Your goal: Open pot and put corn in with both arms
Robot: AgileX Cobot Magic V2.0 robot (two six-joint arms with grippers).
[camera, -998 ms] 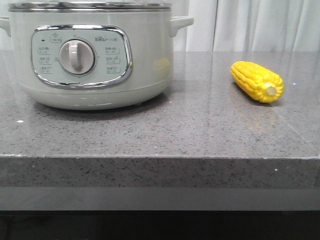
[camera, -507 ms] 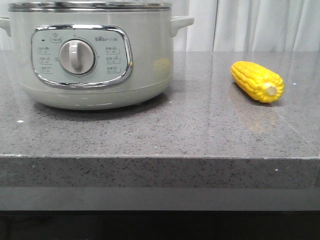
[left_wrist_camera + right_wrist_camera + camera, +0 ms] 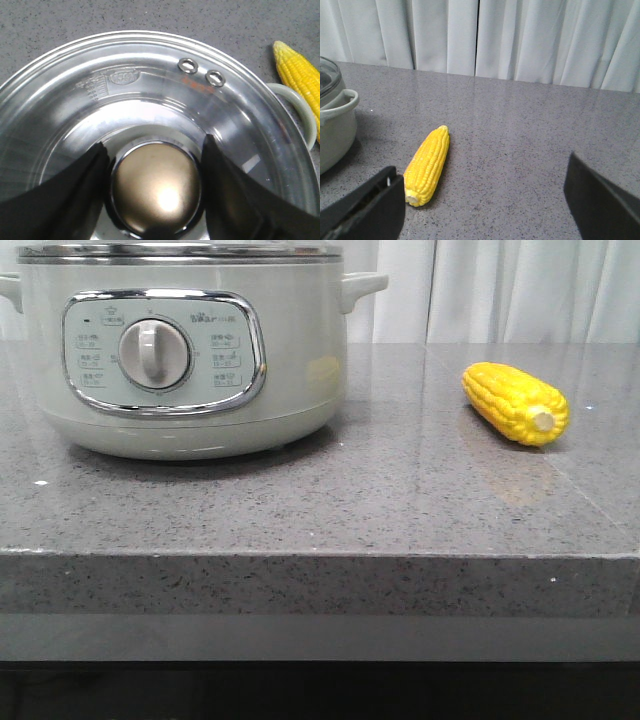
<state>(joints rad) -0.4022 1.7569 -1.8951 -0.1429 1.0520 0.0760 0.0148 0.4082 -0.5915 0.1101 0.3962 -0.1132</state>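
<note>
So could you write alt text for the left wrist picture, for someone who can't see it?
Seen from above at a slant, the left gripper is open, its two dark fingers on either side of the round metal knob on the pot's glass lid. The corn lies on the grey counter beside the pot.

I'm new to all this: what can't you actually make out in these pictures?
- Front view: the pot lid is cut off by the top edge; both arms are out of frame.
- Front view: the panel's small labels are too small to read.
- Left wrist view: the left tool flanks the lid knob; contact unclear.
</note>
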